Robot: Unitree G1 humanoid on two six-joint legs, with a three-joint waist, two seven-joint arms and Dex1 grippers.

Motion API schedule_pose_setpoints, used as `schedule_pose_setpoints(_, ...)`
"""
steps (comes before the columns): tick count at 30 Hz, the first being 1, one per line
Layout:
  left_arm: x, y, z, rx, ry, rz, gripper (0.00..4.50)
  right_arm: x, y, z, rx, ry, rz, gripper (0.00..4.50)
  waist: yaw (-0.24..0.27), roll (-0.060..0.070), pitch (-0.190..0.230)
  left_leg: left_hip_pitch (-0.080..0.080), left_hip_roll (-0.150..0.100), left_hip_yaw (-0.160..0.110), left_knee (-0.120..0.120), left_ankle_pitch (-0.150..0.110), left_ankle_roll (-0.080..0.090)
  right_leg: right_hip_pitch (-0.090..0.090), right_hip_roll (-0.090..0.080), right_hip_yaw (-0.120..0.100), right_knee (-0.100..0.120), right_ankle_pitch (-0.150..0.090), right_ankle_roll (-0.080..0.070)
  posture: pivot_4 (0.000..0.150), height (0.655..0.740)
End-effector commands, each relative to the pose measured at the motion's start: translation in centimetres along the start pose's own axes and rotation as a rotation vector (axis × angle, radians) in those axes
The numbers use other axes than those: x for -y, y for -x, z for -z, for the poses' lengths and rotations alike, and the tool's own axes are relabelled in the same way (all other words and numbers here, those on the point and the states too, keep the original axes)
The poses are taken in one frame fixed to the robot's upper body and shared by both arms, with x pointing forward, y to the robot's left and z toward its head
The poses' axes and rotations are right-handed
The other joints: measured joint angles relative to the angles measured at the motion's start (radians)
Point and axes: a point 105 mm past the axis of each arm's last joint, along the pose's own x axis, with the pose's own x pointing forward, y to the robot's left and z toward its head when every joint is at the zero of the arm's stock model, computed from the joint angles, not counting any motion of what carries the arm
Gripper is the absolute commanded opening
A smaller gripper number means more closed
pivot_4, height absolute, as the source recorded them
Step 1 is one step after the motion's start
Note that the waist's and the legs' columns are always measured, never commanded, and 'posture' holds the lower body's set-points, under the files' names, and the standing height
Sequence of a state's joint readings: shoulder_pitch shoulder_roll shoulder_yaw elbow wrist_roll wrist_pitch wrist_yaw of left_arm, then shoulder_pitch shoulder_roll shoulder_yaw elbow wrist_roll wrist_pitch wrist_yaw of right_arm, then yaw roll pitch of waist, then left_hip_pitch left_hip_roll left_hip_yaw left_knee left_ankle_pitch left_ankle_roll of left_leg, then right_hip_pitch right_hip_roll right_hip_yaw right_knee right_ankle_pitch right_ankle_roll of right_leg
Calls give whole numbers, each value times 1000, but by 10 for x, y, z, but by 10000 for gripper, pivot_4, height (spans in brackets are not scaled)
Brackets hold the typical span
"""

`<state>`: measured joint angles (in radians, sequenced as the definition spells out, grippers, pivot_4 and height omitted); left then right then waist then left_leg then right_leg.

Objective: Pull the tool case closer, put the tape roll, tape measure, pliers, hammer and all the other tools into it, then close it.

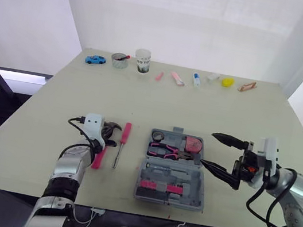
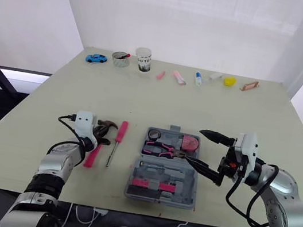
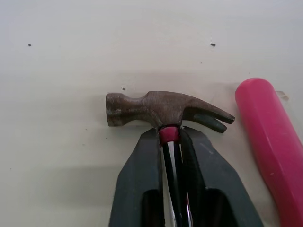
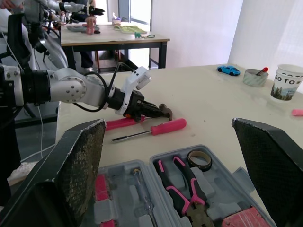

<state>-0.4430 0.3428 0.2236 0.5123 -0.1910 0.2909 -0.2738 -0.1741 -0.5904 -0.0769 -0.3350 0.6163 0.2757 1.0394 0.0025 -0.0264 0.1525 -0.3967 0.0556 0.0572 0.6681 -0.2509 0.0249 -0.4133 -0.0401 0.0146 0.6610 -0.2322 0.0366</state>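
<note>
Left tool [image 3: 169, 137] is clamped on the hammer [image 3: 161, 109] neck right under the head, with the hammer lying on the bench [image 1: 199, 104] just left of the pink screwdriver [image 1: 123, 141]. Right tool [image 1: 209, 149] hangs wide open just beside the right edge of the open tool case [image 1: 171, 187], which already has the pliers [image 1: 164, 149], tape roll [image 1: 158, 135] and tape measure [image 1: 194, 145] inside

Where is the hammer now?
In the left eye view, the hammer is at the robot's left, beside the pink screwdriver, its neck clamped in the left pincer.
</note>
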Motion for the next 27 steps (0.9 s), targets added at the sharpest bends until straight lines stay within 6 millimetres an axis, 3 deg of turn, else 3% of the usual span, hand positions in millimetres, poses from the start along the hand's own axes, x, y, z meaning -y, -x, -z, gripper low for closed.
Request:
schedule_pose_setpoints(1,-2,-2,14,-57,-5,-8,1106,-3,-2,-10,28,33,-27,45000,3,0,0,0,0,0,0,0,0,0,0,0,0,0,0,1500,7400)
schedule_pose_setpoints(7,-5,-1,11,-46,-6,-10,1105,-7,-2,-9,16,31,-68,45000,8,0,0,0,0,0,0,0,0,0,0,0,0,0,0,1500,7400)
schedule_pose_setpoints(13,-8,5,-6,33,-8,21,1105,-4,1,-3,-21,42,-67,45000,7,0,0,0,0,0,0,0,0,0,0,0,-1,0,0,1500,7400)
schedule_pose_setpoints(23,-31,36,-40,87,-98,31,1105,-3,5,6,-50,48,-62,45000,-16,-6,5,-3,1,0,-2,0,0,-2,0,0,-4,0,0,1500,7400)
schedule_pose_setpoints(27,-25,48,-51,90,-204,98,1105,-3,5,7,-47,47,-58,45000,-11,-8,7,-4,1,-1,-2,0,0,-2,-1,-1,-4,0,0,1500,7400)
